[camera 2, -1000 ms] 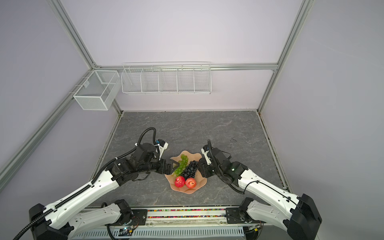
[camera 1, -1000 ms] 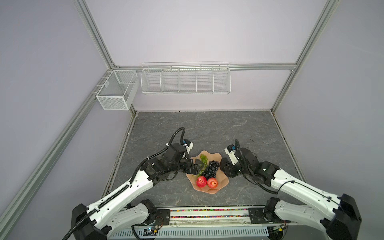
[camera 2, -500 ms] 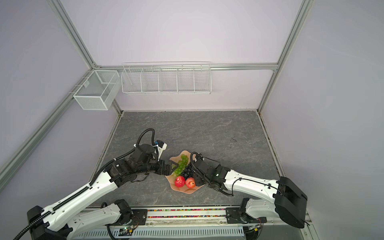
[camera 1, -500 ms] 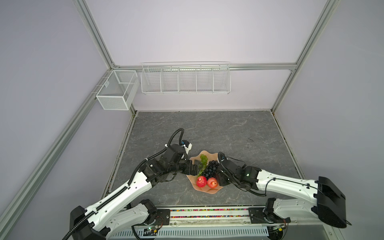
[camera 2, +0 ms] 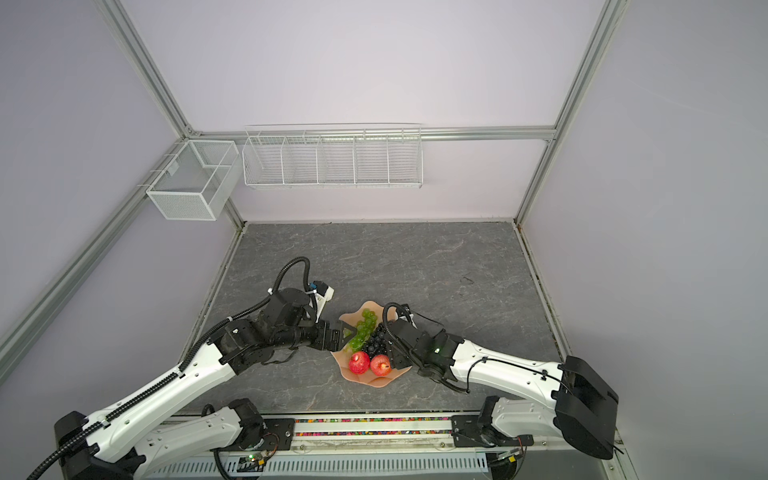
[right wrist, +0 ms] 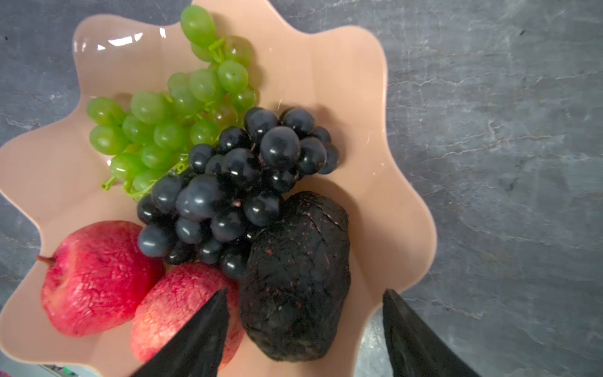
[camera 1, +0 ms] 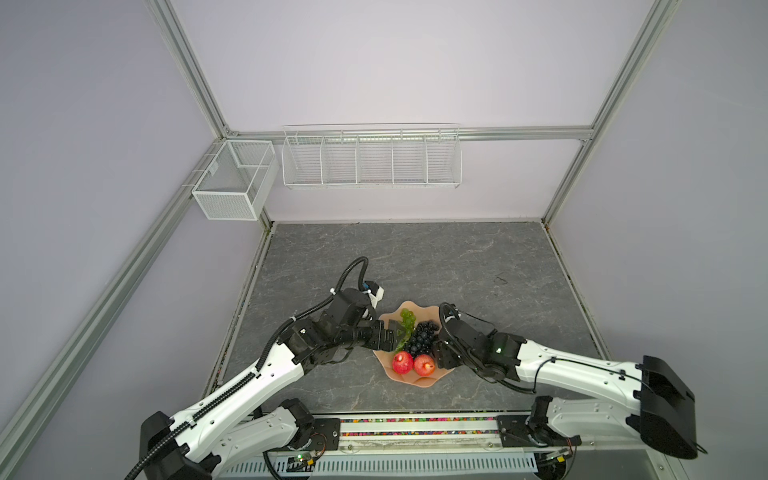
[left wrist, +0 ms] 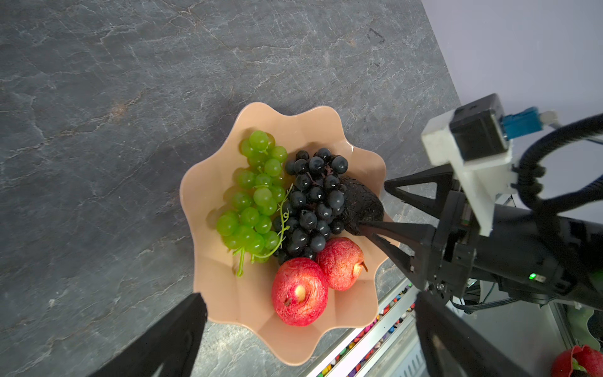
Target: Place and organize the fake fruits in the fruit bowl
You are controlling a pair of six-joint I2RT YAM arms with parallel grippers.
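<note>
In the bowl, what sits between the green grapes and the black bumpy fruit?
The dark grape bunch lies between the green grapes and the black bumpy fruit, clearest in the right wrist view.

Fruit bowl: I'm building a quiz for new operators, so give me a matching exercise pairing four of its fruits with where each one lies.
Things:
1. green grape bunch
2. dark grape bunch
3. red apples
4. black bumpy fruit

Places in the fruit bowl:
A. side by side at the near rim
B. right side, beside the open right tool
C. left side, reaching toward the far rim
D. middle, between the other fruits

Pairs: 1-C; 2-D; 3-A; 4-B
</note>
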